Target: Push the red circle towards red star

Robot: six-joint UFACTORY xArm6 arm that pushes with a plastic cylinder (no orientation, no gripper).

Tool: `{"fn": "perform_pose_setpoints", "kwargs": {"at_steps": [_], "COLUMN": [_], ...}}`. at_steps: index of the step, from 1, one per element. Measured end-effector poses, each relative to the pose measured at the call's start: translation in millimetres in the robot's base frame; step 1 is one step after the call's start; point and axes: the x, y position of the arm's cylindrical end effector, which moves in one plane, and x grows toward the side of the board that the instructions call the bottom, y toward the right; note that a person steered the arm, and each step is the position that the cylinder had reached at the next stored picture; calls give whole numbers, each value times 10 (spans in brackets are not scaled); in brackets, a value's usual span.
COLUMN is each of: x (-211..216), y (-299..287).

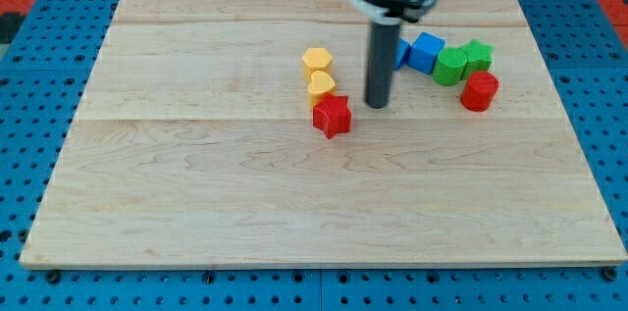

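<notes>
Red circle (479,91) sits at the right, near a green block (451,66), well apart from the red star (332,116) at centre. It looks light, stiff and likely to slide readily, so I judge its right side best to push. My tip (377,104) is a bare rod without jaws, just right of the star. The wooden board (196,193) is smooth, with open room between.

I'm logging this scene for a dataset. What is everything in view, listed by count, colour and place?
red star: 1, red, centre, just below the yellow blocks
yellow blocks: 2, yellow, stacked in a column left of the rod
red circle: 1, red, right
green blocks: 2, green, one star-shaped, above the red circle
blue blocks: 2, blue, right of the rod, one partly hidden
board: 1, pale wood
my tip: 1, dark, right of the red star
</notes>
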Motion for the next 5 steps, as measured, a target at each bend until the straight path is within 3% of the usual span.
{"fn": "perform_pose_setpoints", "kwargs": {"at_steps": [1, 2, 3, 4, 5], "x": [629, 850, 266, -166, -40], "y": [133, 1140, 1409, 1152, 483]}}
